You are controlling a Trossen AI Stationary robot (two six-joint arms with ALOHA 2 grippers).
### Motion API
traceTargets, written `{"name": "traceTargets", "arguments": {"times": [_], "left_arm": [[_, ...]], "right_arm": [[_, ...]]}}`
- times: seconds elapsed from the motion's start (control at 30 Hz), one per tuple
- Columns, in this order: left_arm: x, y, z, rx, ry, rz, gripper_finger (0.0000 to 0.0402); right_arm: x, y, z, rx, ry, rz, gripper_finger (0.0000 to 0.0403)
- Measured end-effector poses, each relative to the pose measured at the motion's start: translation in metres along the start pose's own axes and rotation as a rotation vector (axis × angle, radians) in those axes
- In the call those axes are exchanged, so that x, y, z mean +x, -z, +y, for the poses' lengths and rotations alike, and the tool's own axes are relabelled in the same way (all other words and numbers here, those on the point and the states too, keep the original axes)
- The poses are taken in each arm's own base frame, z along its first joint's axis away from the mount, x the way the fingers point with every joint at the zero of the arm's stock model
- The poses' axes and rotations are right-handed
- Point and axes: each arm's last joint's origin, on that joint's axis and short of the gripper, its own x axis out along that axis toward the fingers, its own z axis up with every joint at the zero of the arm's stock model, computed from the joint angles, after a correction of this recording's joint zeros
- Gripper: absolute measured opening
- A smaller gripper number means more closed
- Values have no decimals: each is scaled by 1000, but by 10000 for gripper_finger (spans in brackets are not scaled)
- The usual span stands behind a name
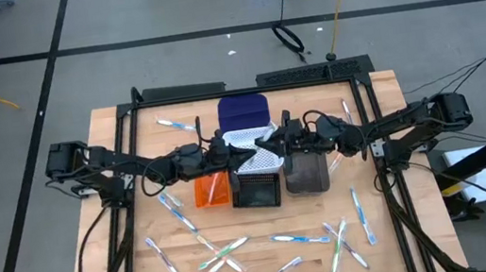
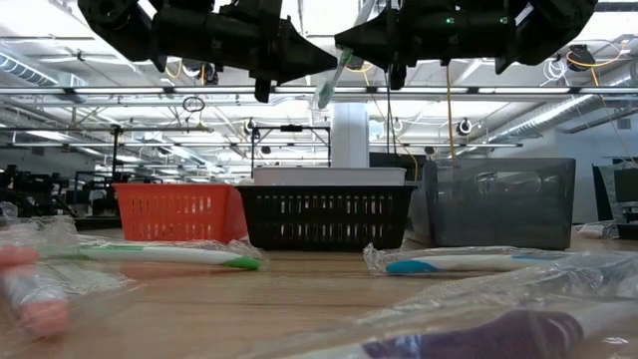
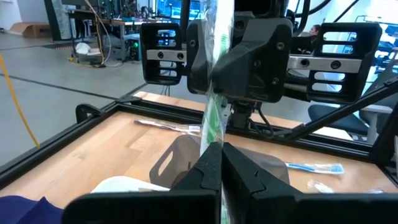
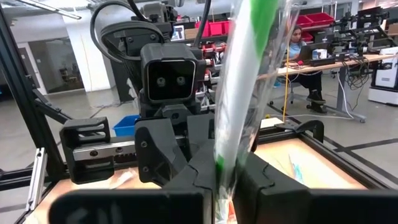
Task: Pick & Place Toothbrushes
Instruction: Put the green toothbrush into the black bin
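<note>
Both grippers meet high above the white bin (image 1: 263, 157) in the middle of the table. My left gripper (image 1: 248, 154) (image 3: 221, 155) and my right gripper (image 1: 266, 142) (image 4: 225, 180) face each other tip to tip, each shut on the same wrapped green-and-white toothbrush (image 2: 327, 88) (image 3: 214, 106) (image 4: 245, 81). Several other wrapped toothbrushes lie flat on the table, such as a green one (image 2: 159, 255), a blue one (image 2: 449, 263) and others near the front edge (image 1: 221, 253) (image 1: 300, 238) (image 1: 358, 210). My left gripper pinches the wrapped toothbrush's handle (image 3: 216, 140) between its two fingers, coming level from the table's left. The brush is lifted clear and runs across the fingers. My right gripper pinches the same toothbrush's handle (image 4: 222, 168) in its clear wrapper between its two fingers, level from the table's right. The brush is clear of the bins, and in the low view one end (image 2: 324, 98) hangs slanting below the fingertips.
An orange bin (image 1: 212, 190), a black bin (image 1: 257, 191) and a grey bin (image 1: 308, 175) stand in a row below the grippers, with a dark blue bin (image 1: 243, 110) behind the white one. A black frame rail (image 1: 245, 81) edges the table. A person (image 4: 298, 37) sits at a desk far off.
</note>
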Motion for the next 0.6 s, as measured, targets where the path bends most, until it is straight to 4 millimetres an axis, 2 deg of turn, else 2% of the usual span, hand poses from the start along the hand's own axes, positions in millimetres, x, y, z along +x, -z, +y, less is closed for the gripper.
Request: {"name": "traceTargets", "arguments": {"times": [0.3,0.47,0.6], "left_arm": [[-3,-3,0,44,0,13,56],[-13,-11,1,57,-13,61,83],[-20,-15,2,63,-19,96,87]], "right_arm": [[-4,-2,0,6,10,43,13],[-16,-13,1,5,18,93,13],[-27,-16,1,20,30,172,13]]}}
